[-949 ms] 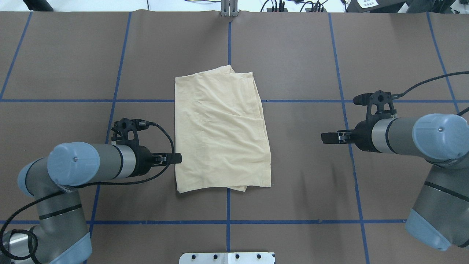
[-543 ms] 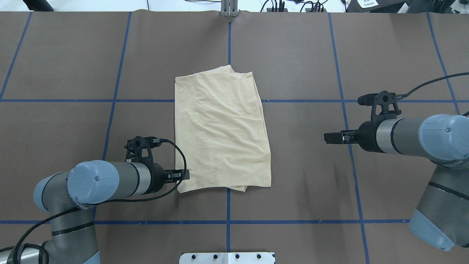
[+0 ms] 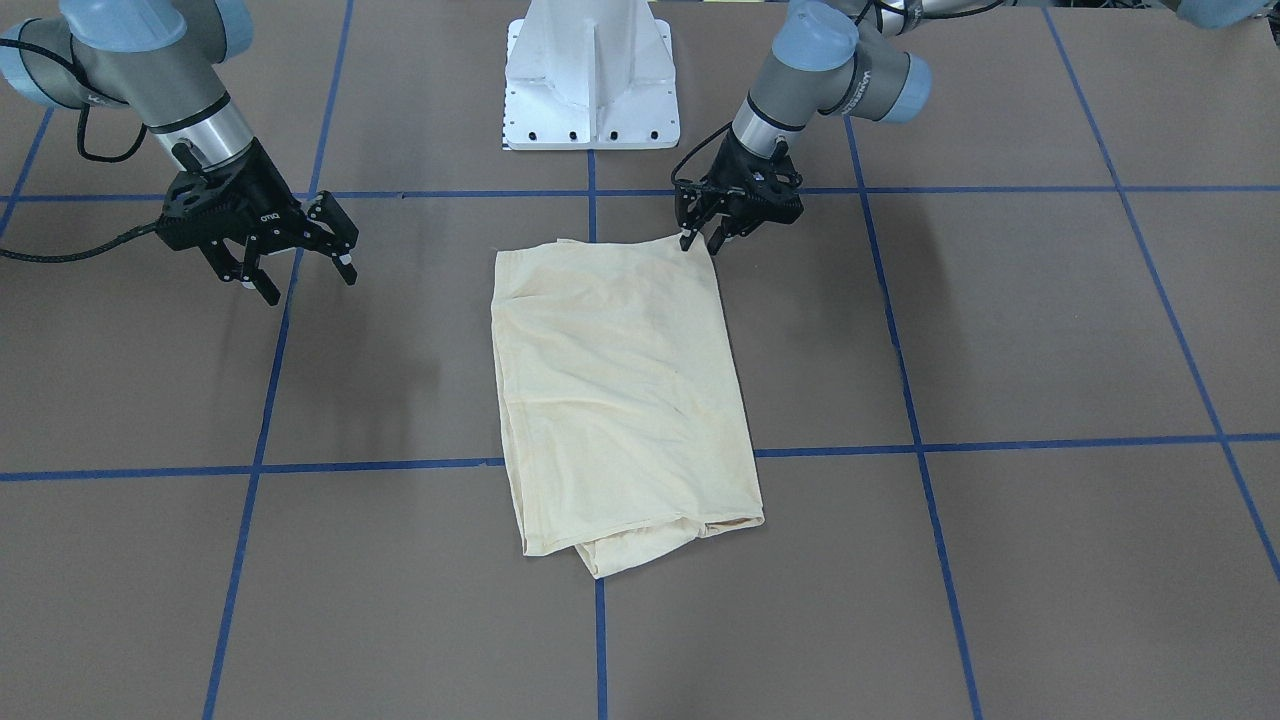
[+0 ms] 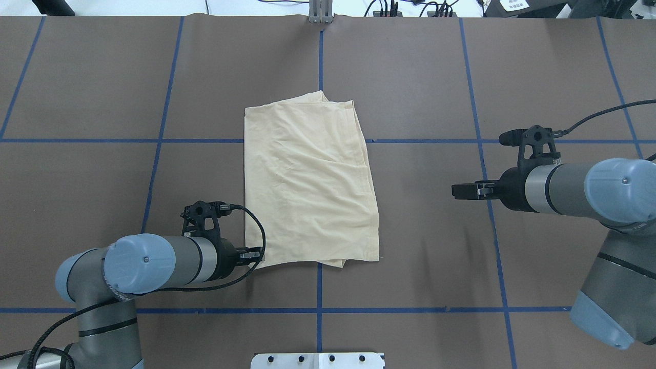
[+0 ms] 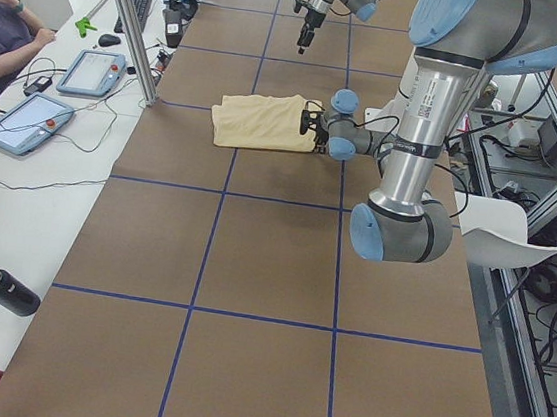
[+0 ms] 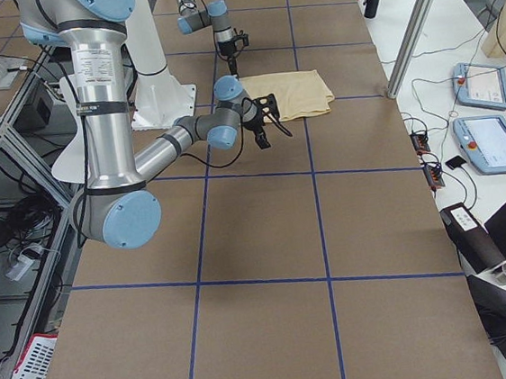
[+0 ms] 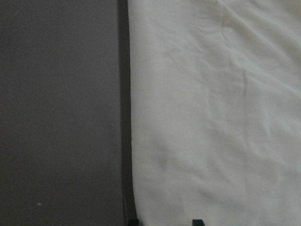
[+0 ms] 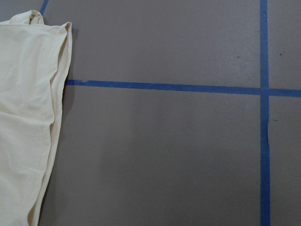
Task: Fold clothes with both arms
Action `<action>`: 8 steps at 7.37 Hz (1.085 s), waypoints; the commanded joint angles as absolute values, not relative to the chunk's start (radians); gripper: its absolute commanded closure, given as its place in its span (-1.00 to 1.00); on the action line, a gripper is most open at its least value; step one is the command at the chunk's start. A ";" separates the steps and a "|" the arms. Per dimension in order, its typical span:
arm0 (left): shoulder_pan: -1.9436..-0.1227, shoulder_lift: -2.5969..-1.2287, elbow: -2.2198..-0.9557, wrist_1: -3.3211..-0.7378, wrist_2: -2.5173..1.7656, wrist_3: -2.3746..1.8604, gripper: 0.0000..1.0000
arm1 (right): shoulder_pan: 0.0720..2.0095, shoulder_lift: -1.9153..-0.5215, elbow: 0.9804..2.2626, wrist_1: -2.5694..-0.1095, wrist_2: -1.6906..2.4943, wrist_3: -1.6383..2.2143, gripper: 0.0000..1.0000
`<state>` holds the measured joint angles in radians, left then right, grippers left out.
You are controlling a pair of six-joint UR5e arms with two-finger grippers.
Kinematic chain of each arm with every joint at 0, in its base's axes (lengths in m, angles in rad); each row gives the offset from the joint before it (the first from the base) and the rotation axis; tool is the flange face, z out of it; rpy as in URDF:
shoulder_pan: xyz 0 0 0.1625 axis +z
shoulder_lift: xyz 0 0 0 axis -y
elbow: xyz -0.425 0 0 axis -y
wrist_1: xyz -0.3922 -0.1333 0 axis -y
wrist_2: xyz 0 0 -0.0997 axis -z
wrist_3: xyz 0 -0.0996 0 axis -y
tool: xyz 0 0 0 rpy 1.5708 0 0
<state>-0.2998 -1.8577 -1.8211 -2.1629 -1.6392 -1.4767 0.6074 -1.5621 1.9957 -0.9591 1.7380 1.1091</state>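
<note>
Fingertips [image 7: 133, 222] of the black two-finger left gripper [image 3: 700, 245] are spread apart at the robot-side left corner of the pale cream-yellow folded T-shirt [image 4: 307, 184], with cloth lying between them in the wrist view. The shirt is spread as a rough rectangle at the middle of the brown table covering marked with blue tape lines [image 4: 435, 246]. For a sound pinch, the jaws are best pressed low and closed only once every layer of the corner is between them. The black right gripper [image 3: 308, 282] is held wide open, well apart from the shirt. It is probably needed at the matching corner, so that both are lifted evenly.
</note>
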 commanded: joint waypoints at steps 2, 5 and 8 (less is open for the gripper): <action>-0.299 -1.865 -1.810 -2.163 -1.641 -1.476 0.02 | 0.607 -1.560 1.996 -0.960 1.738 1.109 -1.00; -0.299 -1.871 -1.812 -2.163 -1.638 -1.479 0.70 | 0.607 -1.551 1.996 -0.962 1.738 1.111 -1.00; -0.299 -1.870 -1.813 -2.163 -1.638 -1.480 1.00 | 0.601 -1.516 1.988 -0.969 1.733 1.147 -1.00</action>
<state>-0.2991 -1.8696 -1.8121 -2.1629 -1.6384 -1.4791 0.6037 -1.5385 1.9931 -0.9661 1.7363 1.1215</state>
